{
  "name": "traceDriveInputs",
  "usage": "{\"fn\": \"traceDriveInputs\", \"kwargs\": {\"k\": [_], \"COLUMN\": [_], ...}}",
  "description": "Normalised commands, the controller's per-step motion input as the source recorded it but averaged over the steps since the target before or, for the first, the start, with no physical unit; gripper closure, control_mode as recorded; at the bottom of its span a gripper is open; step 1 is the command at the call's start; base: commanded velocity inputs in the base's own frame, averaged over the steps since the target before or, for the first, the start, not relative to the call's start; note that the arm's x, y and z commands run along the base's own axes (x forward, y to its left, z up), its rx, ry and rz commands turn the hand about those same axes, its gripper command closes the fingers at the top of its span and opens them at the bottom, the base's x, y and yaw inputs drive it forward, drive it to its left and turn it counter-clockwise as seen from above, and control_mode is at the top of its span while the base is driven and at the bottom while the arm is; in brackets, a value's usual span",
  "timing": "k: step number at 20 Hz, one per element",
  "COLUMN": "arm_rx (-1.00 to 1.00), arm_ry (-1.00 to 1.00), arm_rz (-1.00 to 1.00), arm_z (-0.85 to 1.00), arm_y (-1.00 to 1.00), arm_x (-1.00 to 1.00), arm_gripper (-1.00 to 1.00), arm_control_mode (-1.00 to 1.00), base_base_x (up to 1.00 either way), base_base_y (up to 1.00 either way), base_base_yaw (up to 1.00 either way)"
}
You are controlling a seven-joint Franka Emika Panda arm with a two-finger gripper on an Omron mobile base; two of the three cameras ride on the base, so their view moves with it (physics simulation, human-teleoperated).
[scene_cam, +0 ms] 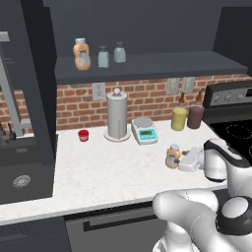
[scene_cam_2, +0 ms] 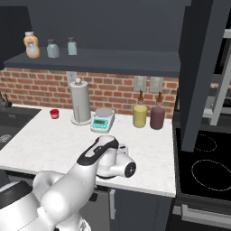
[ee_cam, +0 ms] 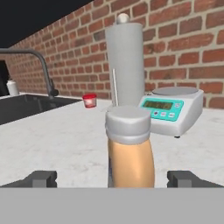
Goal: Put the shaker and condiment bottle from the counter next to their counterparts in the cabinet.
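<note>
**A:** ok where's the two-finger gripper (ee_cam: 112, 178) at right now?

**B:** low over the white marbled counter (scene_cam: 98, 172) near its front right, aimed toward the brick wall. In the hand view the two dark fingertips (ee_cam: 41, 178) stand wide apart with the small rounded orange condiment bottle with the whitish cap (ee_cam: 130, 151) upright between them. Neither tip touches it as far as I can see, so it's spread open and holding nothing

**A:** and the shaker?

**B:** there are two small pale teal shakers with dark caps (scene_cam: 103, 57) side by side on the dark charcoal cabinet shelf (scene_cam: 162, 64), just right of a matching orange bottle (scene_cam: 81, 54). Can't tell which shaker is which

**A:** other stuff on the counter?

**B:** tall silver cylinder with a knob (scene_cam: 117, 115) at the back, white and teal kitchen scale (scene_cam: 144, 130) just beside it, little red cup (scene_cam: 83, 135) to its left. Yellow-green bottle (scene_cam: 179, 117) and dark maroon bottle (scene_cam: 195, 115) stand next to each other near the black stove (scene_cam: 236, 128)
</note>
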Motion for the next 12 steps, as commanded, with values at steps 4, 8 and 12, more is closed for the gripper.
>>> {"fn": "traceDriveInputs", "kwargs": {"k": [4,8,12], "arm_rx": [0.0,0.02,0.02], "arm_ry": [0.0,0.0,0.0], "arm_rz": [0.0,0.0,0.0], "arm_z": [-0.1,-0.09,-0.08], "arm_y": [-0.15,-0.25,-0.26], "arm_x": [0.25,0.19,0.09], "arm_gripper": [-1.0,-1.0,-1.0], "arm_control_mode": [-1.0,-1.0,-1.0], "base_base_x": [0.0,0.0,0.0], "base_base_y": [0.0,0.0,0.0], "base_base_yaw": [0.0,0.0,0.0]}}
